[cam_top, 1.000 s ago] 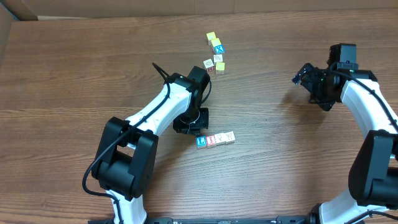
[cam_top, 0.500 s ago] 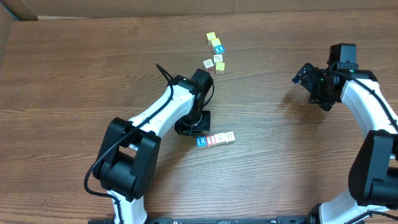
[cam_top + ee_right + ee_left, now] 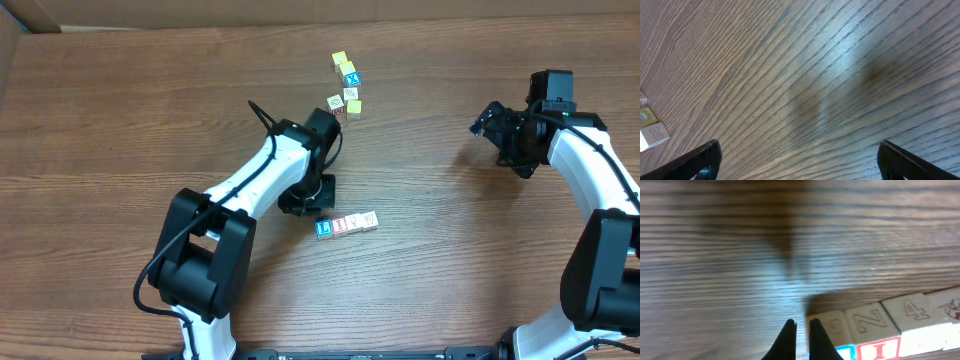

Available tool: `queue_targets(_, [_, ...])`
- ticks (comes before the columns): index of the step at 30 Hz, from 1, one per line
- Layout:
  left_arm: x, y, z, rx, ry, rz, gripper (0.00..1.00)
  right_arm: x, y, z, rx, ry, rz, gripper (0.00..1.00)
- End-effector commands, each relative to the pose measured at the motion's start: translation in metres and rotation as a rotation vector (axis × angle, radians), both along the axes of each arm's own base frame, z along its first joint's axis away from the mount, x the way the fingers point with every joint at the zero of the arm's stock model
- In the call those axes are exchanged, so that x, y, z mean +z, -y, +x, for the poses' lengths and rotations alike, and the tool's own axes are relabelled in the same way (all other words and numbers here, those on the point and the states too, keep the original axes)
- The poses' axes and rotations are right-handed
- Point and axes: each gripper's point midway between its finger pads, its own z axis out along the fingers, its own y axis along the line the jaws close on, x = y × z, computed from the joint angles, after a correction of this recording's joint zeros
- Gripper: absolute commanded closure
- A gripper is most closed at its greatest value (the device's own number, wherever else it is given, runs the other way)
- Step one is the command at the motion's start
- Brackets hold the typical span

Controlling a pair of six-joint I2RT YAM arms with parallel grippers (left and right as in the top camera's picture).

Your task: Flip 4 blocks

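Observation:
Four blocks lie side by side in a short row near the table's middle, the leftmost with a blue face, its neighbour a red one. In the left wrist view the row shows pale tops with pressed marks, and a red "I" face below. My left gripper is shut and empty, its tips just off the row's left end block; from overhead it sits just up-left of the row. My right gripper hangs open over bare wood at the far right, with nothing between its fingers.
A loose cluster of other small cubes, some yellow-topped, lies at the back centre. Three of them show at the left edge of the right wrist view. A cardboard wall runs along the table's far edge.
The left arm shifted a touch to the right and came back. The row of blocks and the right arm have not moved.

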Motion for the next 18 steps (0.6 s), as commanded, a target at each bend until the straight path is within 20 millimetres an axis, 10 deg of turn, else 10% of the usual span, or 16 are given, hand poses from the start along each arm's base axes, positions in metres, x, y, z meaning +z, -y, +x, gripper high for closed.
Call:
queue_targets(1, [0.018, -0.014, 0.024, 0.039, 0.049, 0.008, 0.96, 0.006, -0.001, 0.006, 0.007, 0.02, 0.001, 0.0])
queue_targets(10, [0.027, -0.045, 0.013, 0.103, -0.04, 0.034, 0.96, 0.006, -0.001, 0.006, 0.007, 0.02, 0.001, 0.0])
queue_targets(18, [0.035, -0.022, -0.001, 0.073, -0.116, -0.126, 0.96, 0.006, -0.001, 0.006, 0.007, 0.02, 0.001, 0.0])
